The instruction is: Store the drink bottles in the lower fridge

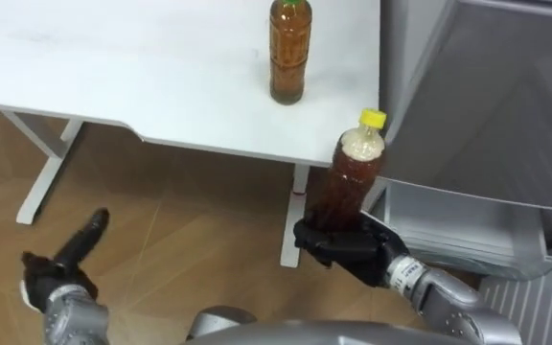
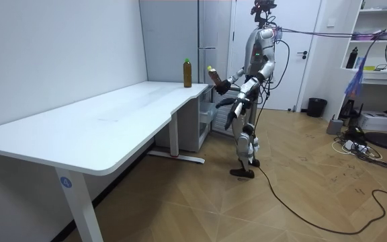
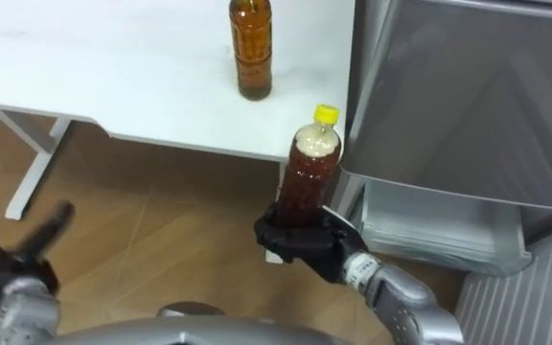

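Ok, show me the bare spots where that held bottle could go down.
The white table is bare everywhere left of the green-capped bottle, up to its front edge. Crowded: the corner between that bottle and the fridge, where the right hand holds the yellow-capped bottle. The left hand hangs open over the floor.

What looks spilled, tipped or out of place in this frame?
Nothing stands out. The right robot hand grips a capped bottle nearly upright beside the open lower fridge drawer; the second bottle stands upright on the table; the left robot hand hangs open.
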`<state>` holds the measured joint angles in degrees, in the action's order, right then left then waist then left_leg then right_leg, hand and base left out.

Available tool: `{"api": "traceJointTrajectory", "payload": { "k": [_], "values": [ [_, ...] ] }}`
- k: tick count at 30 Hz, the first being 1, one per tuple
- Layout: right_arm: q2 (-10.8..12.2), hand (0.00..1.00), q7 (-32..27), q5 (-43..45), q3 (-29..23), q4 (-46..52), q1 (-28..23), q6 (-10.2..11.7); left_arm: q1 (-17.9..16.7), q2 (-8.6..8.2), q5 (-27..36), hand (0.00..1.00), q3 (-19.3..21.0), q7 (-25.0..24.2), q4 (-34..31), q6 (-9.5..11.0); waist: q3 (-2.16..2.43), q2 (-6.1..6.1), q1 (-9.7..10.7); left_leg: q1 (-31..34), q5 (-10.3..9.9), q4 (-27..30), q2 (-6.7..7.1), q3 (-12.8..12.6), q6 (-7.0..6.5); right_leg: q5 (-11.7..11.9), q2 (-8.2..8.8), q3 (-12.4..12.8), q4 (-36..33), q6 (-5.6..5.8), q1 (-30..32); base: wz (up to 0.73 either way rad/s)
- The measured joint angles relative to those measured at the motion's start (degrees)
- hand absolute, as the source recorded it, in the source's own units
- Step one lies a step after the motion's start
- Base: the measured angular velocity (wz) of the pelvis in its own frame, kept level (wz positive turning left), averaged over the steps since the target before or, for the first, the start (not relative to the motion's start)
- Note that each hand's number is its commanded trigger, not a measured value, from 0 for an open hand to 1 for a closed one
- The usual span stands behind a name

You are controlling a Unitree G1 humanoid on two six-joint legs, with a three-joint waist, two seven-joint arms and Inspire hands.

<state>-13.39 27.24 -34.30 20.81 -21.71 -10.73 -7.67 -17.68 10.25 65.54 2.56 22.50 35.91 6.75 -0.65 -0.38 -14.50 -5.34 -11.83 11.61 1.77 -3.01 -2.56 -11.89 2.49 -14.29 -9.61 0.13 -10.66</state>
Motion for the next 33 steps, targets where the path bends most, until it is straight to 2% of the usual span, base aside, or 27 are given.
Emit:
{"api": "traceJointTrajectory", "payload": {
  "k": [3, 8, 9, 13, 15, 19, 21, 23, 27, 30, 33],
  "values": [
    [-0.65, 1.0, -1.2, -2.67, 2.27, -0.04, 1.64, -2.35, -0.8, 0.02, 6.77, 0.0, -1.04, -1.89, 6.52, -1.94, 0.09, -0.14, -0.11, 0.26, 0.03, -0.03, -0.07, -0.21, 0.03, 0.0, 0.22, 0.17, -0.16, 0.0, 0.58, -0.03],
    [-1.85, 1.0, -3.14, -4.16, 4.47, -0.04, 1.92, -5.03, -4.41, 0.04, 6.91, 0.0, -0.58, -3.83, 13.9, -6.21, 0.14, -0.33, -0.06, -0.08, 0.01, -0.57, -0.1, -1.24, 0.01, 0.0, 0.06, 0.12, -0.06, 0.0, 0.62, -0.09],
    [-2.15, 1.0, -3.32, -4.12, 4.52, -0.05, 1.99, -5.99, -4.58, 0.14, 6.86, 0.0, -0.41, -4.71, 16.52, -7.01, 0.13, -0.34, -0.12, -0.07, 0.01, -0.75, -0.11, -1.5, -0.01, 0.0, 0.05, 0.16, -0.05, 0.0, 0.72, -0.06],
    [-2.84, 1.0, -3.38, -3.74, 4.44, -0.09, 2.05, -7.41, -4.29, 0.68, 5.1, 0.0, -0.46, -6.38, 23.06, -9.87, 0.08, -0.09, 0.41, 0.0, -0.07, -0.61, -0.08, -1.55, -0.14, 0.02, 0.05, 0.28, -0.05, 0.02, 0.72, -0.03],
    [-2.97, 1.0, -3.37, -3.58, 4.24, -0.09, 2.09, -7.42, -3.12, 0.8, 0.67, 0.0, -0.51, -8.59, 27.4, -11.16, 0.04, 0.17, 0.76, 0.9, -0.12, 0.02, -0.09, -1.52, -0.18, 0.02, 0.14, 0.15, -0.04, 0.02, 0.86, 0.05],
    [-2.93, 1.0, -3.3, -0.67, 4.22, -0.16, 2.43, -7.42, -1.55, 0.67, -5.77, 0.0, -0.63, -11.06, 30.29, -13.15, 0.01, 0.64, 2.18, 1.72, 0.0, 0.25, -0.08, -1.56, -0.27, 0.02, 0.15, 0.1, -0.17, 0.01, 1.54, 0.0],
    [-2.92, 1.0, -2.99, 1.87, 3.98, -1.54, 2.69, -7.42, -1.1, 0.57, -8.56, 0.0, -0.62, -12.4, 30.76, -14.23, 0.05, 0.78, 3.56, 1.74, 0.0, 0.29, -0.02, -1.56, -0.3, 0.03, 0.23, -0.01, -0.17, 0.02, 1.48, 0.0],
    [-2.93, 1.0, -2.96, 3.12, 2.84, -2.96, 2.64, -7.51, -0.33, 0.57, -11.74, 0.0, -0.77, -13.34, 30.76, -14.73, 0.04, 0.73, 4.42, 1.89, 0.01, 0.29, 0.05, -1.46, -0.33, 0.05, 0.25, 0.13, -0.17, 0.04, 1.54, 0.03],
    [-2.87, 1.0, -3.22, 5.39, -0.29, -3.11, 2.5, -8.36, 1.69, 0.43, -25.39, 0.0, -2.8, -15.56, 31.27, -15.57, 0.08, 0.53, 6.6, 1.76, 0.06, 0.08, 0.08, -1.62, -0.39, 0.07, 0.18, 0.54, -0.14, 0.08, 1.59, -0.03],
    [-2.5, 1.0, -3.22, 5.47, -2.67, -3.12, 2.55, -8.33, 2.5, 0.06, -31.97, 0.0, -4.21, -16.36, 30.89, -15.68, 0.11, 0.4, 8.01, 1.73, 0.05, 0.05, 0.06, -1.78, -0.4, 0.1, 0.06, 0.96, -0.12, 0.13, 1.69, -0.04],
    [-2.35, 1.0, -3.28, 5.57, -3.91, -3.3, 2.51, -8.33, 3.82, -0.16, -37.58, 0.0, -5.2, -16.64, 30.67, -16.54, 0.28, 0.04, 8.33, 1.81, 0.04, 0.0, -0.04, -2.02, -0.4, 0.1, -0.05, 1.79, -0.14, 0.12, 1.95, -0.05]
  ]
}}
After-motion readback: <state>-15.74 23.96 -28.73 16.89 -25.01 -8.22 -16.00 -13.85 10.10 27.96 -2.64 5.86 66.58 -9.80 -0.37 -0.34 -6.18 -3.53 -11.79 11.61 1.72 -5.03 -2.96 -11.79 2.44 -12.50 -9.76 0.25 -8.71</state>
